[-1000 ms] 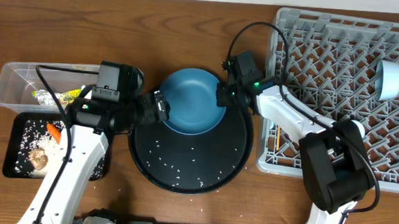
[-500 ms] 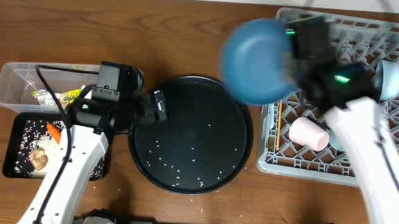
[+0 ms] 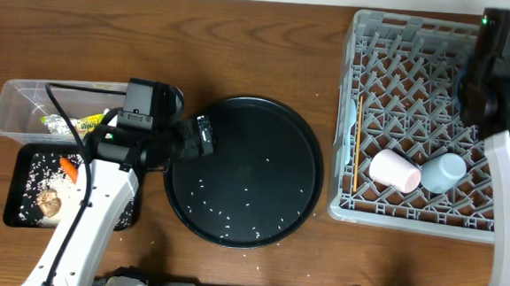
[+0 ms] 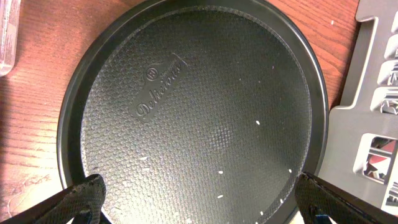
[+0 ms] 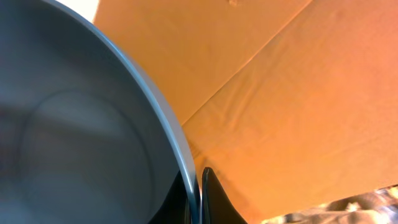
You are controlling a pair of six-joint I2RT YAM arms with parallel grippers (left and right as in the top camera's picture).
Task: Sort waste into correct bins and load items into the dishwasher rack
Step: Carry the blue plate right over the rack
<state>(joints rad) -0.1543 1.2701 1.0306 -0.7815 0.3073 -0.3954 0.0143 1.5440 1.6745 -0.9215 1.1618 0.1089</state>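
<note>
Left pincer (image 4: 200, 186) is hovering over the near edge of the round black tray (image 3: 265, 130), fingers standing wide apart with nothing between them. Scattered white rice grains (image 3: 233, 217) are lying on the tray floor ahead of the fingertips. Behind this pincer, past its wrist, the clear tub (image 3: 9, 110) is holding the green-yellow snack wrapper (image 3: 89, 124) and the crumpled foil (image 3: 54, 126). The shallow black tray (image 3: 22, 154) next to the tub is carrying the carrot piece (image 3: 67, 169), the brown lump (image 3: 49, 202) and more rice.

Right pincer (image 5: 198, 202) is clamping the rim of the large dark-blue plate (image 5: 81, 124), fingers drawn together on its edge. The plate is filling the wrist view to one side of them. Overhead, this arm is reaching over the far right corner of the dishwasher rack (image 3: 403, 46), and the plate cannot be made out there. Well away from this pincer, at the rack's near side, the pink cup (image 3: 395, 170) and the light-blue cup (image 3: 442, 171) are lying side by side. The thin wooden chopstick (image 3: 358, 140) is lying along the rack edge nearest the other pincer.
</note>
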